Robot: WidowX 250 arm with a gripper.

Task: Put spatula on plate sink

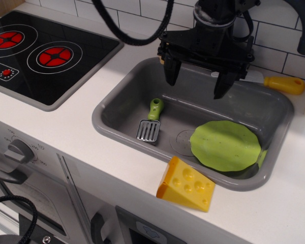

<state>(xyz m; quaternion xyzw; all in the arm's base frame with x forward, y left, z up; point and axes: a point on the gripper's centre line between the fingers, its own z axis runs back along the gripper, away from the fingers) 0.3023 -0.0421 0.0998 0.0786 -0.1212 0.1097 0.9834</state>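
Green plate [224,145] hides part of sink [117,127] drain.

No readable text, brand names, numbers or labels on anything in view except the numbers around the oven knob

**Arm and Gripper Pose**

The single arm entered from the top of the view, its black wrist housing pointing downward. The gripper [198,81] hung with both dark fingers directed down and spread well apart, holding nothing. The left finger [171,71] sat slightly farther back than the right finger [222,85]. A black cable looped from the wrist toward the upper left.
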